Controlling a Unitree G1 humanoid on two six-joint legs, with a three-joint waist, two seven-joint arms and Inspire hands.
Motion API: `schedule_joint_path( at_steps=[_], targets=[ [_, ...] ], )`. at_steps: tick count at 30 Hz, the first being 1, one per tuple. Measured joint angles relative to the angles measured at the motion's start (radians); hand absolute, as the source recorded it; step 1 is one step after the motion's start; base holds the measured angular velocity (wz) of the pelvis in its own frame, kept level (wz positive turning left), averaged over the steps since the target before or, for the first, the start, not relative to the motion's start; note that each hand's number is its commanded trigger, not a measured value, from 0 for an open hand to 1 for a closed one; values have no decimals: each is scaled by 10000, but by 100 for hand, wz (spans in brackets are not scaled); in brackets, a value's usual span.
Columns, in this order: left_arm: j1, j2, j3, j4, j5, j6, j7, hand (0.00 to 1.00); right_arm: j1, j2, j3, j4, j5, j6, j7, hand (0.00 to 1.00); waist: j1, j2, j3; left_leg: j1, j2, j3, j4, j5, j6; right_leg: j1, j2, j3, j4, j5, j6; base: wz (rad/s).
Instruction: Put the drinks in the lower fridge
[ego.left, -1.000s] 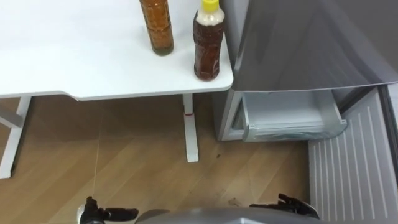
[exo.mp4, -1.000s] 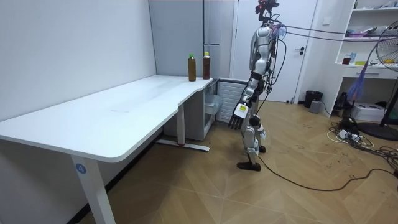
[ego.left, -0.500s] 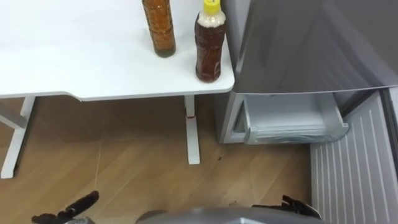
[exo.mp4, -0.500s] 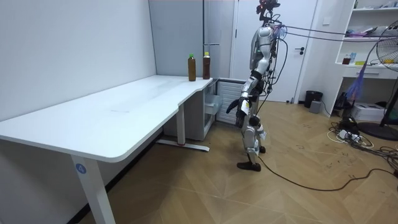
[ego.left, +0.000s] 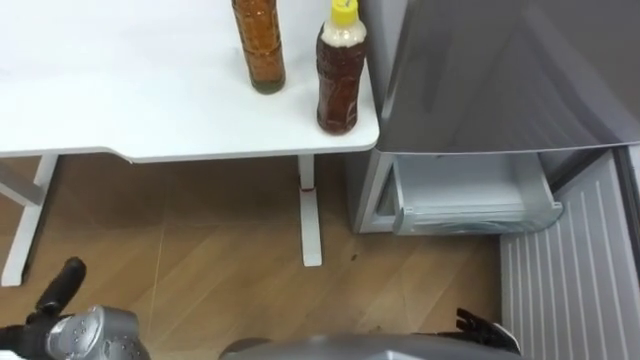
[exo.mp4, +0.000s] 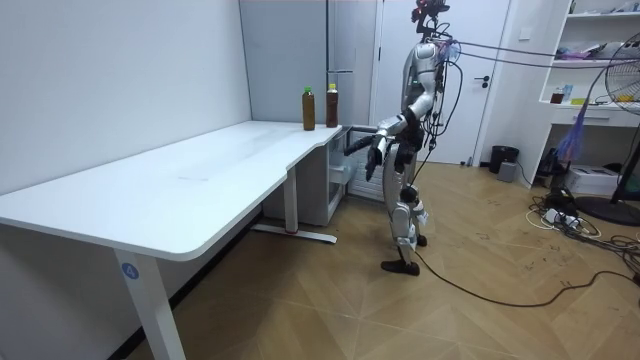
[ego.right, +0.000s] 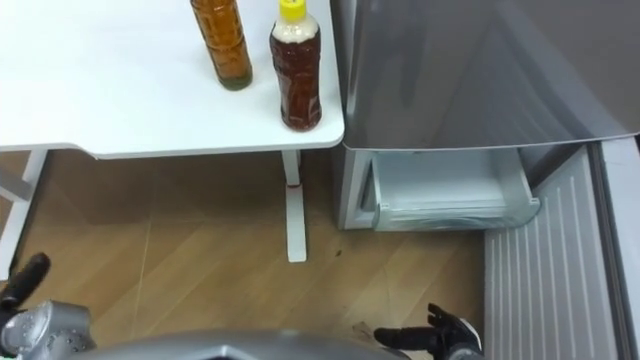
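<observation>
Left robot hand and right robot hand are empty, fingers straight; yellow-capped bottle and amber bottle stand upright.

Long white desk on white legs, herringbone wood floor. Far corner has shelves, a fan, maybe a small bin.

Surface: white, smooth, matt. Amber bottle, yellow-capped bottle: clear glossy plastic. Fridge: grey brushed-metal look, satin sheen. Drawer: pale translucent plastic, smooth. Door lining: ribbed pale plastic. Floor: wood parquet, faint sheen.
</observation>
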Motion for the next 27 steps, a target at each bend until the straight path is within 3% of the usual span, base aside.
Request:
schedule_joint_path(
  at_steps=[4, 9, 13, 16, 21, 27],
  targets=[
    [-35, 157, 39, -1425, 1394, -240, 199, 0, 45, -16, 1, -58, -26, -10, 47, 0, 177, 3, 0, 27, -3, -68, 0, 1, 0, 9, 5, -37, -10, 0, 0, -2],
    [-71, 409, 69, -3807, 2712, -280, -58, 0, 65, -14, -174, -11, -348, -261, 104, 0, 173, 26, 9, -1, -25, -224, 7, 2, 1, 41, 4, -190, -41, 17, -6, 3],
    [-83, 498, 63, -5120, 2986, -276, -469, 0, 43, -1, -218, 158, -342, -319, 144, 0, 57, -11, 14, 26, -56, -312, 16, 2, 1, 179, 5, -229, -191, 18, -5, 4],
    [-118, 507, 65, -6199, 2990, -262, -978, 0, -29, -3, -244, 304, -270, -460, 325, 0, -110, -6, 20, 6, -60, -321, 19, 2, 1, 182, 4, -218, -199, 17, -4, 0],
    [-710, 665, 62, -7715, 3856, -203, -2186, 0, -31, -2, -507, 414, -241, -552, 621, 0, -187, 3, 54, -120, -77, -398, 55, 2, 0, 164, 18, -190, -286, 23, -10, 5],
    [-1101, 673, -140, -8380, 4641, -127, -3263, 0, -191, -22, -613, 546, -116, -620, 866, 0, -468, 122, 132, -124, -81, -368, 48, 2, 0, 144, 24, -123, -303, 26, -12, 0]
  ],
)
